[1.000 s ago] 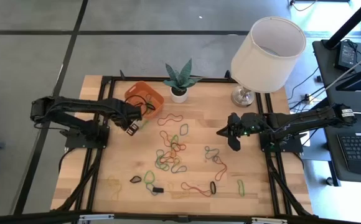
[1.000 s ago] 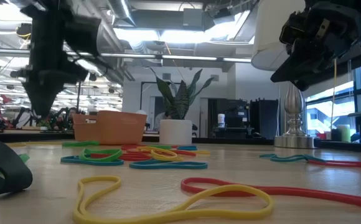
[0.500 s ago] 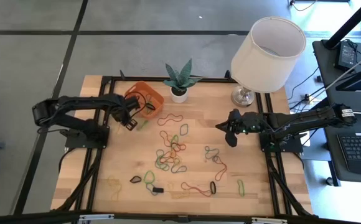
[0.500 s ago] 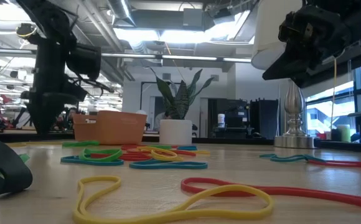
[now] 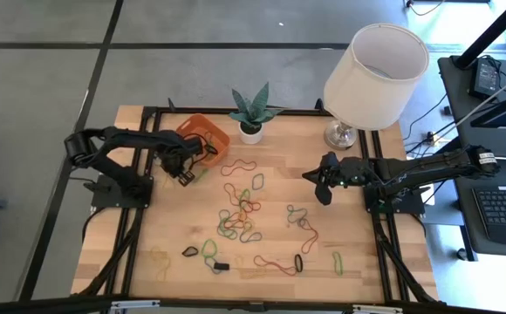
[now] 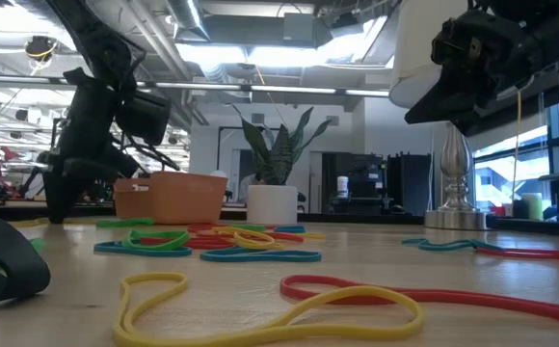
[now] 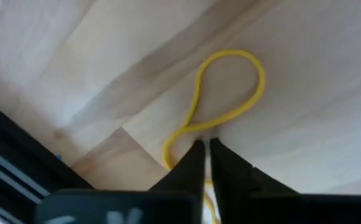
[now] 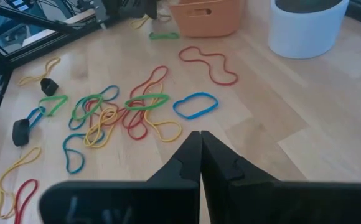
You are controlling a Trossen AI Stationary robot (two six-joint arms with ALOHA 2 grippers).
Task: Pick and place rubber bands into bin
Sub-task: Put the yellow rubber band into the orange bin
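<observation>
Wooden table [image 5: 358, 253] holds plant, lamp and one orange bin [image 5: 208, 133]. Left gripper [image 5: 186, 177] has pulled back toward the bin over the last second and dropped low; its fingers [image 7: 196, 163] are nearly closed above a yellow rubber band [image 7: 230, 87] lying just in front of the bin. Likely one grasp and lift from drop-off. Right gripper [image 5: 320, 187] waits mid-right, fingers together, empty. Roughly twenty bands [image 5: 240, 214] loose mid-table, a couple already in the bin.

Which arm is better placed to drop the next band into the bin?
Left. Its hand is nearly closed above a yellow rubber band right beside the orange bin. The right hand hangs shut and empty across the table.
</observation>
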